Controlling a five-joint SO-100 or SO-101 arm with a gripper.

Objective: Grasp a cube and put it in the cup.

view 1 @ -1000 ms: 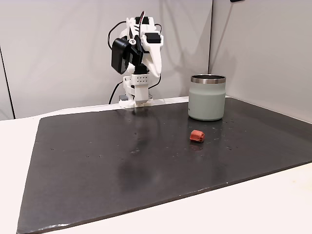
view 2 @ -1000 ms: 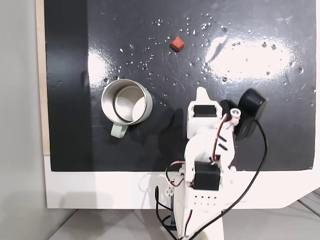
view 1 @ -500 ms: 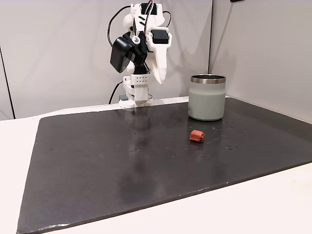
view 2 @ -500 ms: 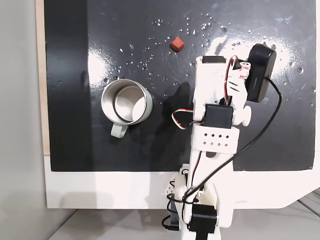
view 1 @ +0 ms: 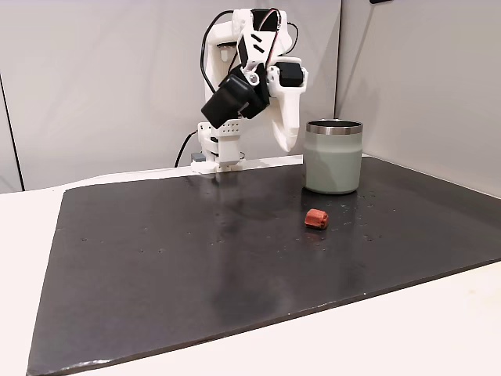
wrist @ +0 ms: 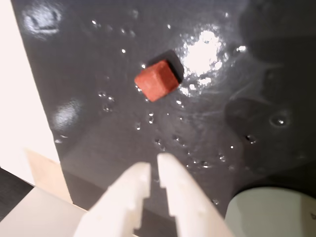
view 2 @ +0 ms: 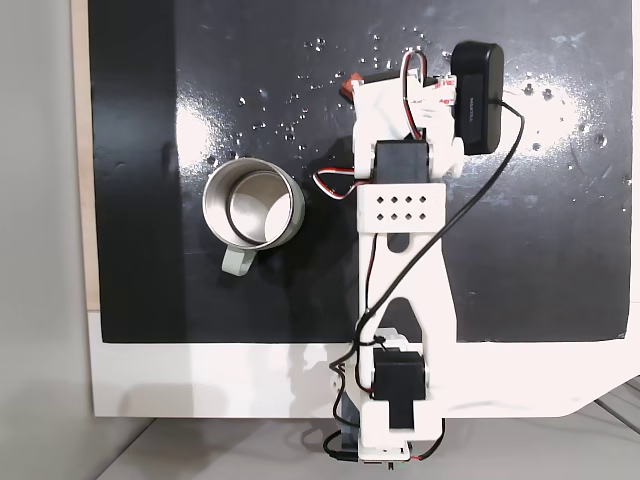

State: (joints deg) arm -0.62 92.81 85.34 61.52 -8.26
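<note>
In the wrist view, my end effector (wrist: 154, 170) is nearly closed and empty; the cube (wrist: 156, 80) lies ahead on the mat. In a fixed view, I hang beside the cup (view 1: 333, 157). Step: approach. Next: open, descend over cube.

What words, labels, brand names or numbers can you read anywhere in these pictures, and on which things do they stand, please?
None can be read.
The cup bears no print on the side shown in a fixed view.
The cube is plain.
The black camera housing on the arm carries a thin line of pale marks along its edge, too small to read.
</note>
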